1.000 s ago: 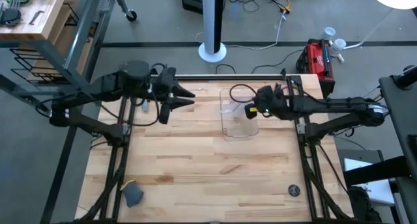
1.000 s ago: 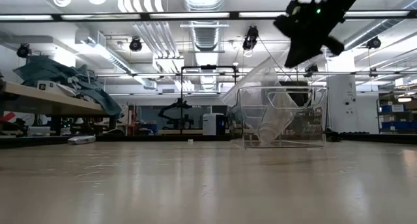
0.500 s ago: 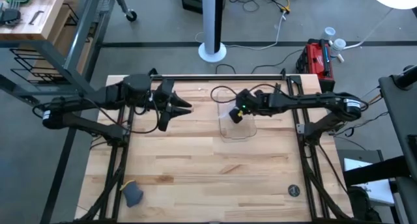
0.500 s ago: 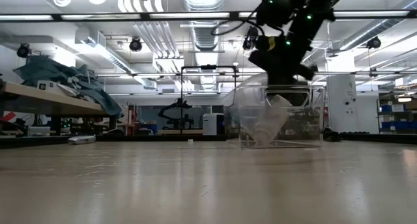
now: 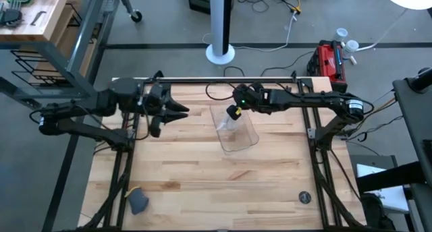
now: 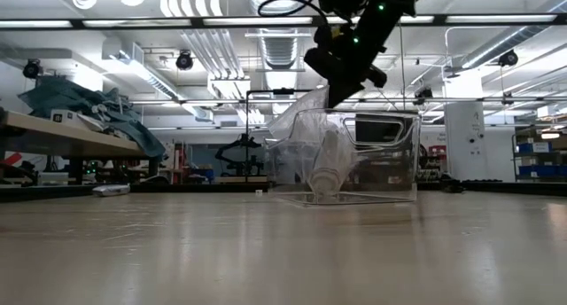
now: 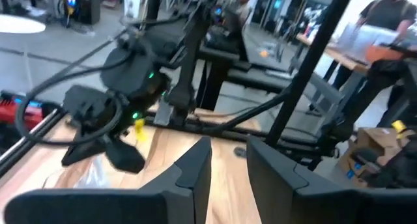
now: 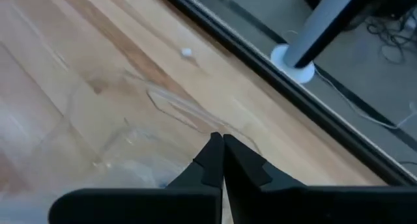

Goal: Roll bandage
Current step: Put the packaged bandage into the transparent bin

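Your right gripper (image 5: 231, 112), fingers pinched together and empty, is beside the crinkled clear plastic wrapper (image 6: 297, 119) leaning with the whitish rolled gauze bandage (image 6: 326, 168) inside the clear rectangular plastic tray (image 6: 390, 163), while your left gripper (image 5: 177, 111) waits spread apart to the side.

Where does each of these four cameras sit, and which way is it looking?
High: overhead, looking down on the table, both arms and the clear tray.
Low: at tabletop height, facing the room; right hand above the tray.
Left wrist: past its own open fingers toward the right arm.
Right wrist: past closed fingers down at the tabletop.
Shared: high and low both show the tray.
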`<state>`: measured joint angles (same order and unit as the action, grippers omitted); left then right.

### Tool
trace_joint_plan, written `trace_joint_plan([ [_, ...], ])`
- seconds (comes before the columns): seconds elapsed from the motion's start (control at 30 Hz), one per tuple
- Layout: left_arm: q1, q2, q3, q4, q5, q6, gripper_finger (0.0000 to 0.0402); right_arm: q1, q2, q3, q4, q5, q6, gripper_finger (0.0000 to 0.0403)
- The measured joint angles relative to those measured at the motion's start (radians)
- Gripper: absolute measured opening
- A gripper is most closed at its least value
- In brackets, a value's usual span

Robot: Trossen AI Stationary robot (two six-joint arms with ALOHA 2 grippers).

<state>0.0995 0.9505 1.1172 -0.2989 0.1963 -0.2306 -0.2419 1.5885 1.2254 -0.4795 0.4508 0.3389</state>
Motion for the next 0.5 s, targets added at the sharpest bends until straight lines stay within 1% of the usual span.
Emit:
trace_joint_plan([
  [0.17,-0.052,-0.036,-0.017,-0.04,-0.002,-0.026,0.0086,-0.004,-0.009,0.007,-0.029,-0.009,-0.01,0.0002],
  [0.27,-0.087,-0.045,-0.069,-0.067,-0.003,-0.04,0.0088,-0.002,-0.033,0.006,-0.092,-0.022,-0.006,0.0002],
  [0.37,-0.113,-0.041,-0.143,-0.043,-0.007,-0.067,0.0089,-0.003,-0.078,0.005,-0.192,-0.038,0.021,0.0002],
  [0.43,-0.127,-0.028,-0.213,0.011,-0.051,-0.078,0.0086,-0.003,-0.129,0.005,-0.236,-0.087,0.04,0.0002],
  [0.5,-0.134,-0.013,-0.29,0.117,-0.104,-0.078,0.0083,-0.003,-0.174,0.005,-0.247,-0.181,0.04,0.0002],
])
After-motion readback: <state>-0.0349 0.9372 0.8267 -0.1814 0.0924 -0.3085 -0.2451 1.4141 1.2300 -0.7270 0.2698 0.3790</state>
